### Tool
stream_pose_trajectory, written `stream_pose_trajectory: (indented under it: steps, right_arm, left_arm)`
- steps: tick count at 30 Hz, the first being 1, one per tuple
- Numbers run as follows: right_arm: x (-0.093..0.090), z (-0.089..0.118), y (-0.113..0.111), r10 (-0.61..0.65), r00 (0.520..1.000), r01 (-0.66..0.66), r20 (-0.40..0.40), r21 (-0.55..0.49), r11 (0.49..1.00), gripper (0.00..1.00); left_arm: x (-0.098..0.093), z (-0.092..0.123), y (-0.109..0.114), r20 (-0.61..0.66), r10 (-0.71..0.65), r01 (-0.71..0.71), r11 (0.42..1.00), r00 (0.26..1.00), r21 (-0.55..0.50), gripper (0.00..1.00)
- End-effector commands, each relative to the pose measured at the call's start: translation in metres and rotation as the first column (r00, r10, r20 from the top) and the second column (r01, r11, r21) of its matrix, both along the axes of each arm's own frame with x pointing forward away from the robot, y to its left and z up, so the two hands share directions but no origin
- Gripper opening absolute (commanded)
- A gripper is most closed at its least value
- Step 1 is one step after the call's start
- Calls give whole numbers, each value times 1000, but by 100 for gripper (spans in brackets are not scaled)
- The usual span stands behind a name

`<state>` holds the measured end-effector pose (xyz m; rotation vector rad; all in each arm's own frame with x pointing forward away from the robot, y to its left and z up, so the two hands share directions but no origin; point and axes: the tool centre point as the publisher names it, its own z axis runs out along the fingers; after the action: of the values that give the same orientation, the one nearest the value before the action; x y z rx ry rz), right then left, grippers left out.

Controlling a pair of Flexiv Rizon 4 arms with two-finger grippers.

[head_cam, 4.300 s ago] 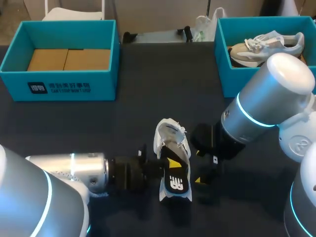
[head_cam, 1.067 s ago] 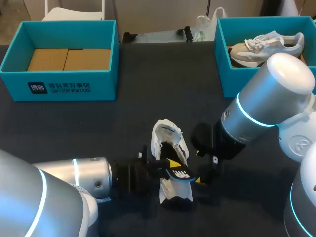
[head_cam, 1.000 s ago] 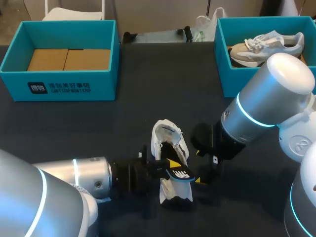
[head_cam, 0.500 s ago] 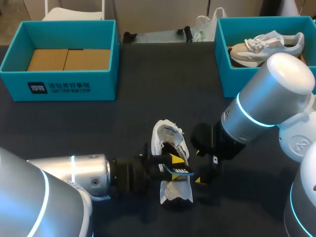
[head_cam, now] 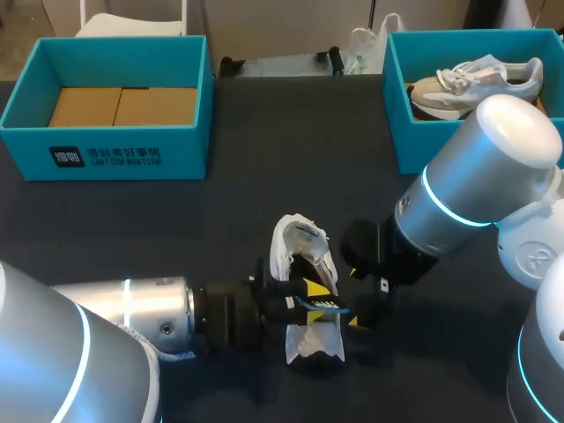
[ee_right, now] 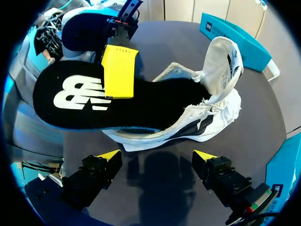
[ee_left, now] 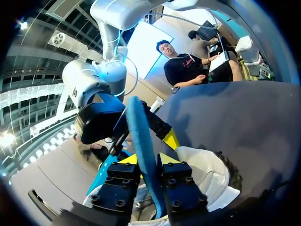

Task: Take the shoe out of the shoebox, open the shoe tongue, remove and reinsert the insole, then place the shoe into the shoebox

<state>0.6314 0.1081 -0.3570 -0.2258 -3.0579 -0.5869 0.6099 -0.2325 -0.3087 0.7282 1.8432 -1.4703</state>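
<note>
Left end effector [ee_left: 147, 159], clamped on the insole [ee_right: 155, 106], has lifted its heel end out of the white shoe [head_cam: 295, 238] mid-desk [head_cam: 291, 150] and tipped it edge-on, toe end still inside, so removal looks half done; right end effector [ee_right: 157, 160] fingers apart, just beside shoe.

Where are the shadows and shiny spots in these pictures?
Head view: light glints off the pale rounded casing of the right arm, and a faint shadow lies on the table beside the shoe. Right wrist view: a dark shadow falls on the table between the fingers of the open right pincer, below the raised insole.
</note>
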Motion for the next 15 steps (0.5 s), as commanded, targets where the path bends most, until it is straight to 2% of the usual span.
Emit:
stream_pose_trajectory:
  steps: [1, 8, 15]
  right_arm:
    - [-1, 0, 0, -2, 1000, 2, 3, -1, 1000, 100]
    - [-1, 0, 0, -2, 1000, 2, 3, -1, 1000, 100]
    - [-1, 0, 0, -2, 1000, 2, 3, -1, 1000, 100]
  left_arm:
    - [-3, 4, -1, 7, 0, 0, 1000, 1000, 6, 0]
    - [-1, -13, -2, 8, -10, 10, 1000, 1000, 22, 0]
    - [17, -34, 2, 15, 19, -19, 999, 1000, 33, 0]
